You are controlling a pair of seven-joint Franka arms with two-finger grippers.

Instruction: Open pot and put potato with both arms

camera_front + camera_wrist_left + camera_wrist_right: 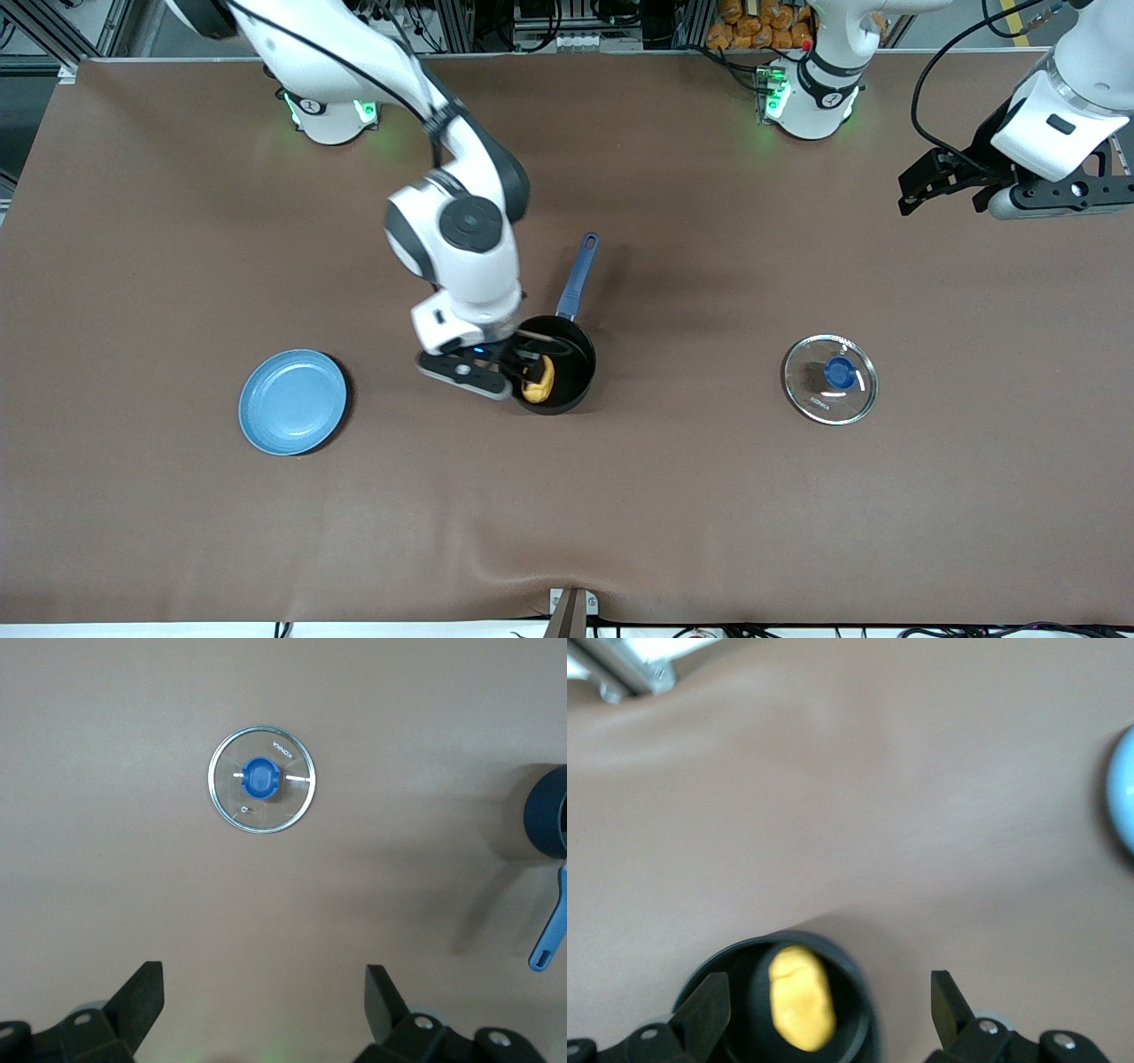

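1. Your lid [830, 378] is off, lying on the table toward the left arm's end.
2. Your potato [539, 378] lies inside the pot [556, 365], mid-table.
3. Right gripper [523, 354] hovers over the pot, fingers spread, empty.
4. Left gripper [930, 186] waits wide open near the base-side edge; only retreat seems left.

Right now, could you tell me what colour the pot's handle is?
Blue; the pot's handle shows best in the front view.

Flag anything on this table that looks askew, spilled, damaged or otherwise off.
Nothing stands out. The potato lies inside the upright pot, under the open right end effector. The glass lid rests flat on the table toward the left arm's end, knob up. The left end effector waits open, up in the air.
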